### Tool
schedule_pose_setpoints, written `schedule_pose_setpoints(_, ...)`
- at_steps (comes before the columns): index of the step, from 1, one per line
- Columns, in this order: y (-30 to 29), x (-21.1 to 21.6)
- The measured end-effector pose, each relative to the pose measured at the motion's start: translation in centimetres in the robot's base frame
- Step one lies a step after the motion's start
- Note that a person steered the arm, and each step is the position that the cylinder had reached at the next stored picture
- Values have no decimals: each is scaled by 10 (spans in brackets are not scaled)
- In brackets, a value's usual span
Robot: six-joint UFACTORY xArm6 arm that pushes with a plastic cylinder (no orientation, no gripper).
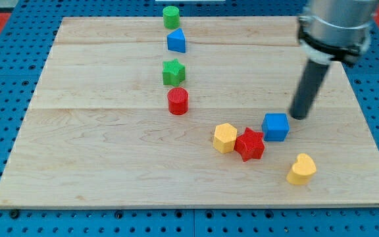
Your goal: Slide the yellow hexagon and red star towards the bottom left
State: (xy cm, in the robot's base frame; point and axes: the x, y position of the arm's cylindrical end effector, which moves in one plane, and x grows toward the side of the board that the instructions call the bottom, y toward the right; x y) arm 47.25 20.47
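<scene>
The yellow hexagon (225, 137) lies right of the board's middle, touching the red star (250, 144) on its right. A blue cube (276, 126) sits just up and right of the red star. My tip (299, 116) is on the board a little to the right of the blue cube, up and right of the red star, touching none of them as far as I can tell.
A yellow heart (301, 169) lies down and right of the star. A red cylinder (177, 101), green star (173, 72), blue triangular block (176, 41) and green cylinder (171, 16) form a column toward the view's top. The wooden board (97, 151) rests on a blue pegboard.
</scene>
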Motion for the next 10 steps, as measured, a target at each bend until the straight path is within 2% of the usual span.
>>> schedule_pose_setpoints(1, 14, 38)
schedule_pose_setpoints(5, -210, 39)
schedule_pose_setpoints(7, -152, 43)
schedule_pose_setpoints(8, -129, 68)
schedule_pose_setpoints(10, -187, 87)
